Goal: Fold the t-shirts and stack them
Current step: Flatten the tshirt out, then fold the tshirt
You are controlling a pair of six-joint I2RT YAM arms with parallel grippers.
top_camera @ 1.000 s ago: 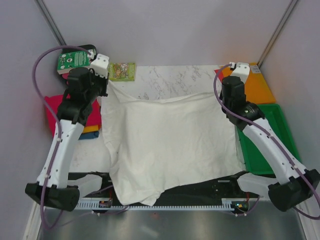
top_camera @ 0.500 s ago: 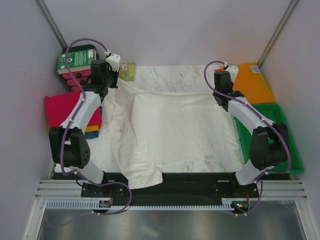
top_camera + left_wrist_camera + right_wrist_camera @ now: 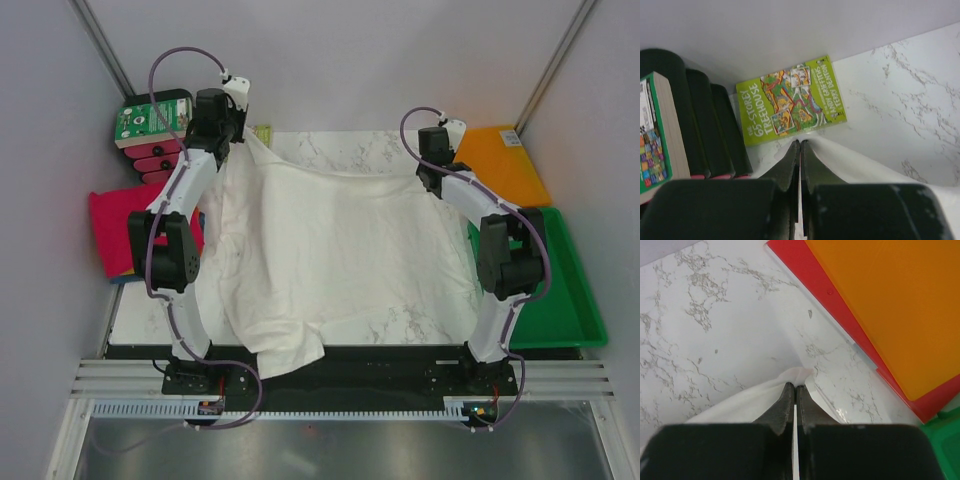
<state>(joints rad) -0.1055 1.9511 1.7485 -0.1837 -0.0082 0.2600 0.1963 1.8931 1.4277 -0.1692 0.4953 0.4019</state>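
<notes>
The plain white t-shirt [image 3: 330, 250] lies spread over the marble table, its near part hanging over the front edge. My left gripper [image 3: 243, 133] is shut on its far-left corner; the cloth [image 3: 850, 162] is pinched between the jaws [image 3: 800, 145]. My right gripper [image 3: 428, 175] is shut on its far-right corner, and the cloth tip [image 3: 800, 374] shows just past the jaws [image 3: 794, 387]. The far edge is stretched between the two grippers. The folded magenta-pink shirt [image 3: 115, 225] lies at the left with orange and blue layers under it, mostly hidden.
A green book [image 3: 790, 100] lies flat at the far left. A small dark chest with pink-red drawers stands in the far-left corner. A flat orange sheet [image 3: 505, 165] on a red one [image 3: 840, 305] lies at the far right. A green tray [image 3: 565, 300] sits right.
Both arms have stretched away from the near edge toward the back wall, carrying the shirt's far corners. The shirt has slid back and its far edge has pulled taut.
</notes>
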